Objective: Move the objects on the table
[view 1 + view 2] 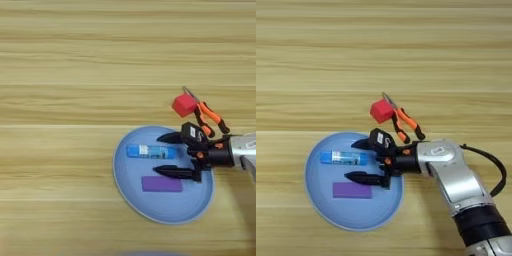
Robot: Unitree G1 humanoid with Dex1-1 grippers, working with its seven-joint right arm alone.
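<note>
The tube (150, 151) lies flat on the plate (127, 187), its long axis left to right; the purple block (161, 184) lies parallel below it, also on the plate; the right gripper (163, 155) hovers over the plate with fingers (172, 172) wide apart, holding nothing, the tube's right end between them; a red cube (184, 104) and pliers (210, 118) rest on the desk (75, 75) nearby.

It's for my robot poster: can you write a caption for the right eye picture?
Open gripper over a blue plate holding a tube and purple block; red cube and pliers nearby.
</note>
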